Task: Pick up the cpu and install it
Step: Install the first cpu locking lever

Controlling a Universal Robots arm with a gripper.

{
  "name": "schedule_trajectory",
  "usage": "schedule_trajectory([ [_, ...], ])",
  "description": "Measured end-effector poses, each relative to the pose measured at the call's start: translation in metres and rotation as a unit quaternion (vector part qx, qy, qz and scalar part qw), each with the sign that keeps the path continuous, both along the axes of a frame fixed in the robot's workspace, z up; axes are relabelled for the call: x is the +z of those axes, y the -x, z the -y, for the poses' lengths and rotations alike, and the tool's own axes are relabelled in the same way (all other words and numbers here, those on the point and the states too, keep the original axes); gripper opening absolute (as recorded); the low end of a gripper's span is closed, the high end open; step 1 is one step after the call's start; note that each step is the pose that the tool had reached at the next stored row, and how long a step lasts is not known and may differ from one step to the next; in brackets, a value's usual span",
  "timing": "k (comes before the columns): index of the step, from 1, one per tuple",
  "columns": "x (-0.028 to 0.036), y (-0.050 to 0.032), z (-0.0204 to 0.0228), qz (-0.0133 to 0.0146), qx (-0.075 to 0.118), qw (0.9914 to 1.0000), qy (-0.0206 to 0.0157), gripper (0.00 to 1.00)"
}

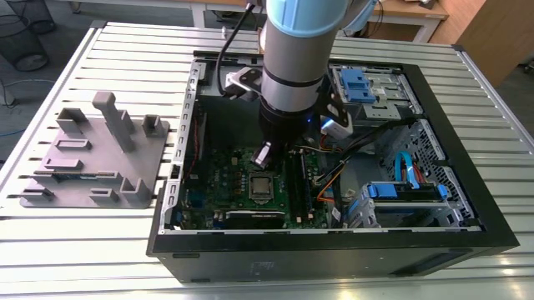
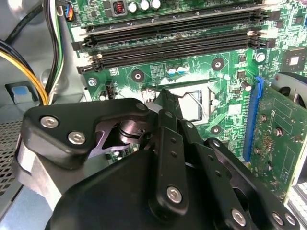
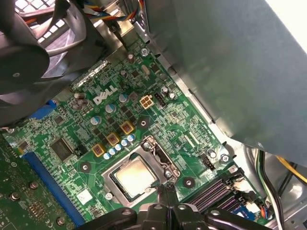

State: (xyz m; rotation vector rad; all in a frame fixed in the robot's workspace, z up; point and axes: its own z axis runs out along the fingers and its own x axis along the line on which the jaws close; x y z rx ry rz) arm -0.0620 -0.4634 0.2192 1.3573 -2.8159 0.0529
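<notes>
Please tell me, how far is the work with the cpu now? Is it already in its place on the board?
Done: the cpu already lies in its metal-framed socket on the green motherboard; the exterior view shows it there too. In hand: the gripper is just above the socket's edge, carrying nothing visible. Left: I cannot tell whether the socket frame is latched.

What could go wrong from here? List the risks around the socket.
1. The cpu lies in its socket frame, and the hand sits right at the frame's edge; a small sideways slip might scrape the chip or frame.
2. The memory slots and small capacitors stand close by and could be knocked.
3. The arm reaches down into the case near loose cables, which could snag.
</notes>
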Motion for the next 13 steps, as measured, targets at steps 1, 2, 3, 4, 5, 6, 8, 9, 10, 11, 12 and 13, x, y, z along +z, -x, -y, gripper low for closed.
schedule_trajectory([
  [1, -0.0006, 0.0000, 0.0002, 0.0000, -0.002, 1.00000, 0.0007, 0.11],
  [2, -0.0012, -0.0001, 0.0004, 0.0000, -0.003, 0.99999, 0.0015, 0.11],
  [3, -0.0017, -0.0001, 0.0007, 0.0000, -0.005, 0.99998, 0.0026, 0.11],
  [4, -0.0022, -0.0001, 0.0008, 0.0000, -0.007, 0.99997, 0.0037, 0.11],
  [5, -0.0027, -0.0001, 0.0010, 0.0000, -0.009, 0.99995, 0.0047, 0.11],
  [6, -0.0030, -0.0001, 0.0011, 0.0000, -0.012, 0.99991, 0.0055, 0.11],
  [8, -0.0038, -0.0001, 0.0015, 0.0000, -0.017, 0.99983, 0.0070, 0.11],
  [9, -0.0042, -0.0001, 0.0016, 0.0000, -0.020, 0.99977, 0.0075, 0.11],
  [10, -0.0045, -0.0001, 0.0018, 0.0000, -0.023, 0.99970, 0.0081, 0.11],
  [11, -0.0049, -0.0001, 0.0018, 0.0001, -0.026, 0.99963, 0.0087, 0.11],
  [12, -0.0053, -0.0001, 0.0020, 0.0002, -0.029, 0.99953, 0.0094, 0.11],
  [13, -0.0056, -0.0001, 0.0020, 0.0002, -0.033, 0.99942, 0.0101, 0.11],
])
